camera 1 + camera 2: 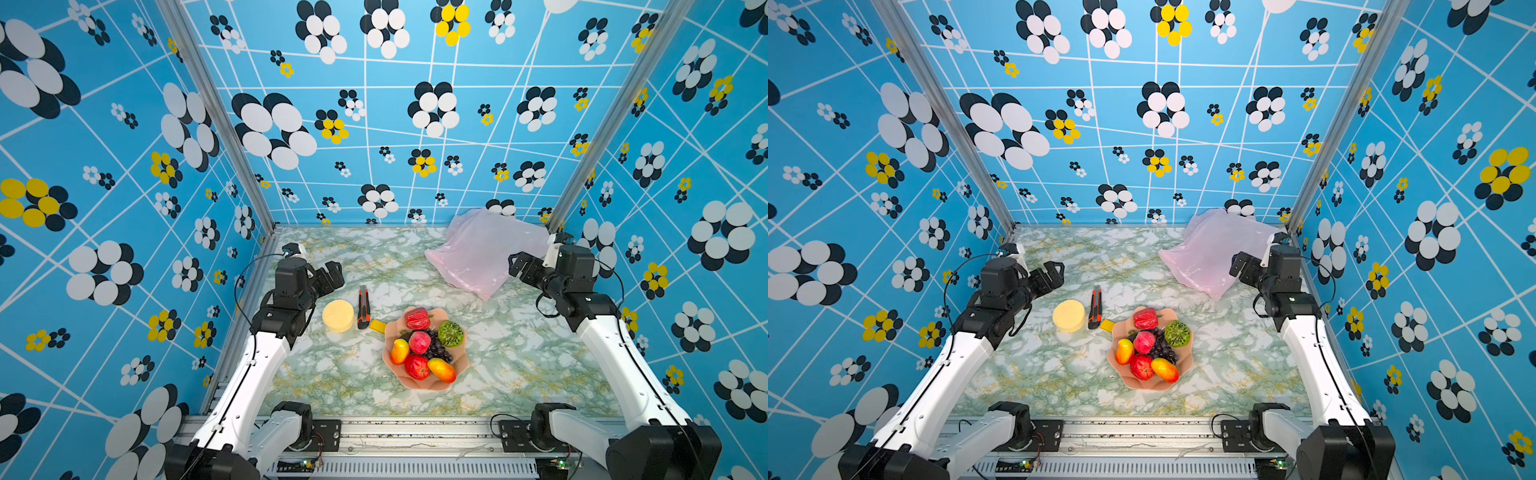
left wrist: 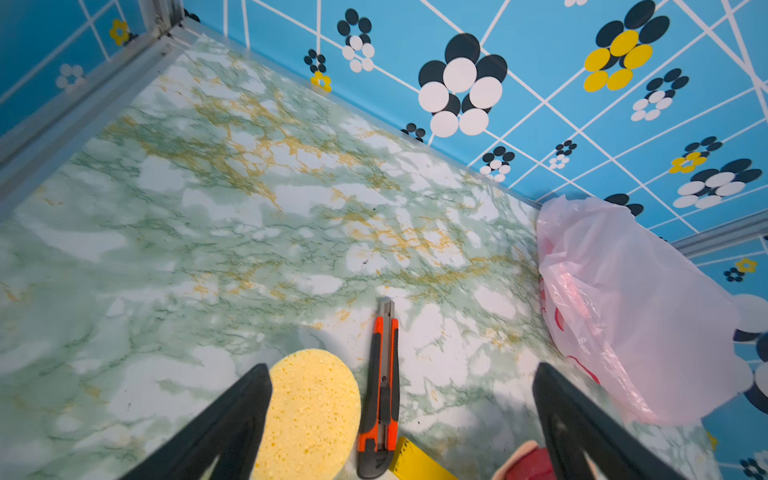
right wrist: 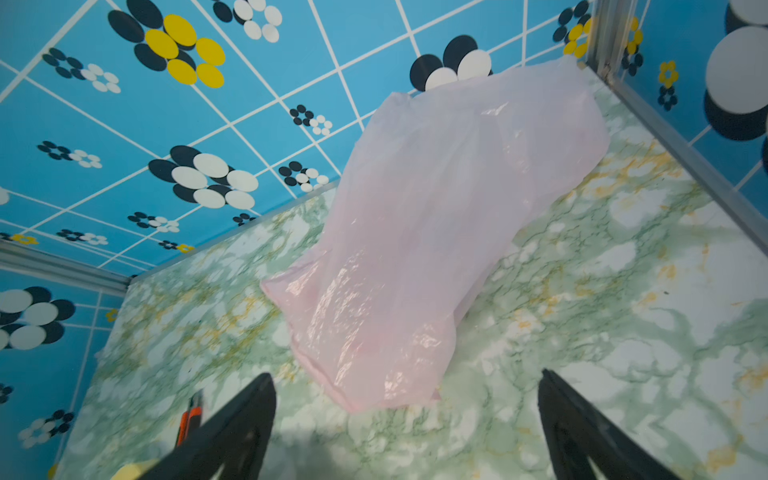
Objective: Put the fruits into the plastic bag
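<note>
we see blue walls (image 1: 415,75) printed with white lines and black, white and yellow flowers, silver corner posts (image 1: 224,124), and a green-veined marble counter (image 1: 332,374).

We hold left gripper (image 1: 333,272) aloft at left, jaws wide apart, empty; right gripper (image 1: 516,266) aloft at right, same pose, empty.

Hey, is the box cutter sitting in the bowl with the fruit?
No, the box cutter lies on the table between the yellow sponge and the pink bowl.
</note>
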Controlling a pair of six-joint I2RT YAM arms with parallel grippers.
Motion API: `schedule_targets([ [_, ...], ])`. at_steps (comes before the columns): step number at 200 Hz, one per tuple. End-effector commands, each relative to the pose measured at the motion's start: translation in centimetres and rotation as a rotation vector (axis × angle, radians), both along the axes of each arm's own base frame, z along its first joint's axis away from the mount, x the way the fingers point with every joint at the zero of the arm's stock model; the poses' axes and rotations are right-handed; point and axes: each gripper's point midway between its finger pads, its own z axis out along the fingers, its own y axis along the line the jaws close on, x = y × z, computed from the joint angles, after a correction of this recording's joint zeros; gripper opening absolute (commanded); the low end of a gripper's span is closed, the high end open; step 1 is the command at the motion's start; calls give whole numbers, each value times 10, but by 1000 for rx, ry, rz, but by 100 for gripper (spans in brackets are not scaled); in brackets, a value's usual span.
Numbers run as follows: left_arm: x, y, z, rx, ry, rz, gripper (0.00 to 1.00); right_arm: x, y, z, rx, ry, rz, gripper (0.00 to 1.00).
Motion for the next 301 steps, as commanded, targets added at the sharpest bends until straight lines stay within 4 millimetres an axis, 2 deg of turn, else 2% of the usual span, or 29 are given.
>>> schedule_targets([
  [1, -12, -25, 1, -128, 67, -92, 99, -18, 18, -1, 166, 104, 21, 99],
  [16, -14, -36, -3, -164, 100, -134, 99, -15, 26, 2, 233, 114, 33, 99],
  [53, -24, -52, -8, -207, 146, -217, 99, -3, 22, 5, 274, 131, -19, 99],
  [74, -31, -57, -12, -231, 174, -230, 99, 1, 37, 6, 357, 149, 28, 99],
  [97, -42, -67, -24, -261, 244, -257, 99, -6, 51, -2, 422, 201, 85, 99],
  [124, -63, -94, -42, -272, 328, -335, 99, -31, 66, -14, 473, 275, 155, 98],
  [151, -84, -121, -63, -286, 390, -396, 99, -69, 83, -33, 494, 349, 212, 92],
  [181, -98, -128, -96, -280, 460, -376, 99, -119, 95, -72, 433, 463, 241, 88],
  [200, -104, -132, -109, -311, 485, -361, 99, -141, 103, -94, 446, 513, 259, 85],
  [218, -106, -136, -112, -328, 484, -359, 99, -161, 106, -115, 481, 545, 256, 78],
  [257, -106, -132, -112, -313, 473, -338, 99, -191, 111, -140, 537, 576, 259, 58],
  [277, -105, -132, -111, -316, 472, -334, 99, -202, 114, -151, 559, 608, 268, 53],
  [301, -104, -133, -112, -327, 471, -329, 99, -205, 116, -155, 564, 611, 274, 49],
])
